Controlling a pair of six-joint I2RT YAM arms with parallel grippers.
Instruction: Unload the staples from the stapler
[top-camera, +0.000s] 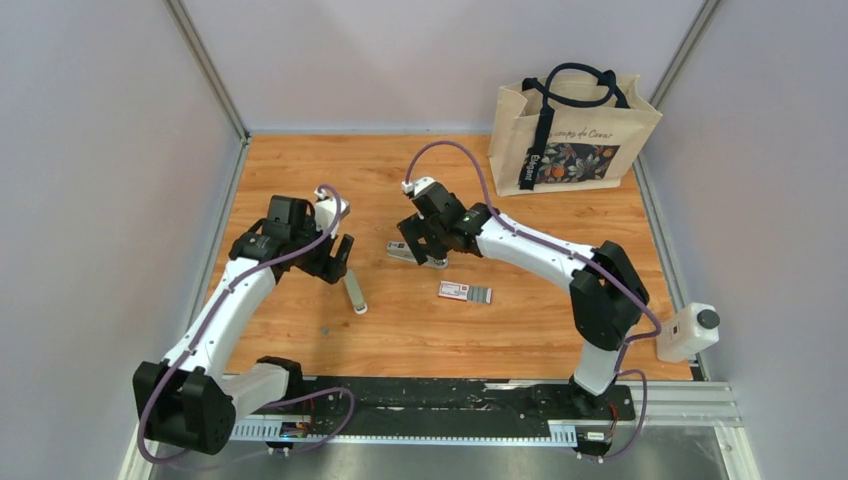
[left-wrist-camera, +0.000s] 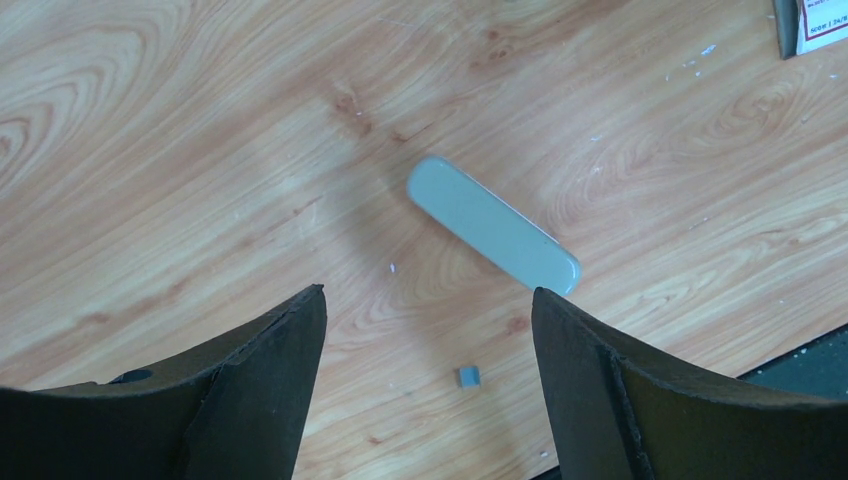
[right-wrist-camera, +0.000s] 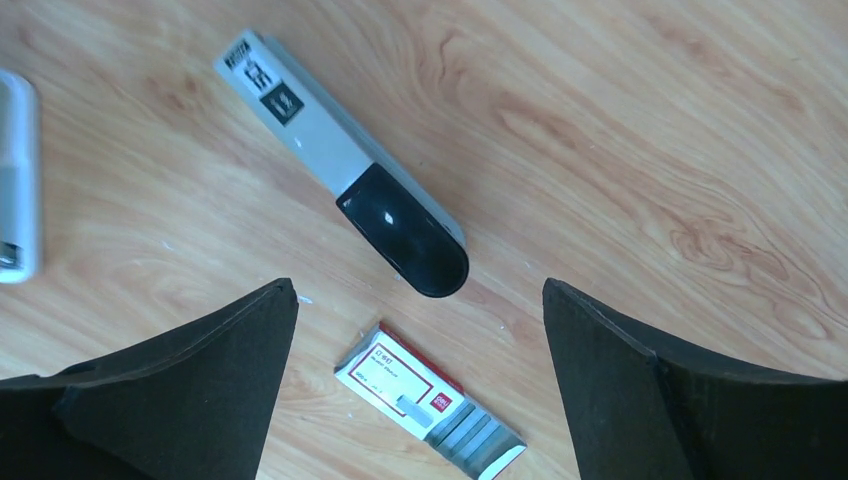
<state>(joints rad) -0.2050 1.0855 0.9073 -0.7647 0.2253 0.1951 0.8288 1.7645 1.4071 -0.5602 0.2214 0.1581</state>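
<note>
While both arms reach over the orange-brown wooden tabletop (top-camera: 300, 340), neither hand holds anything.

Left hand (left-wrist-camera: 428, 295): the black fingers are spread wide with nothing between them. Ahead of it, at the centre of the left wrist view, a pale light-grey rounded plastic bar (left-wrist-camera: 493, 225) lies flat, running diagonally from upper left to lower right. A small grey square bit (left-wrist-camera: 468, 376) lies on the wood at lower centre, between the two fingers, below the bar and apart from it.

Right hand (right-wrist-camera: 418, 290): the fingers are likewise spread and grip nothing. The slim stapler with a grey body and glossy black end (right-wrist-camera: 340, 170) lies flat on the tabletop in the upper left half of the right wrist view. It is set diagonally, with its black end toward the gap between the fingers, and neither finger touches it. Whether it holds any staples cannot be told.

A flat red-and-white cardboard box (right-wrist-camera: 395, 380) lies at lower centre, near the black end but not touching it. Silvery-grey staples (right-wrist-camera: 475, 432) in strips project from its open lower-right end. A white-and-grey object (right-wrist-camera: 15, 190) is cut off by the left edge and cannot be identified.

In the overhead view, the stapler sits at frame centre, partly beneath the right hand. A beige canvas tote bag with dark handles (top-camera: 570, 130) stands at upper right.
</note>
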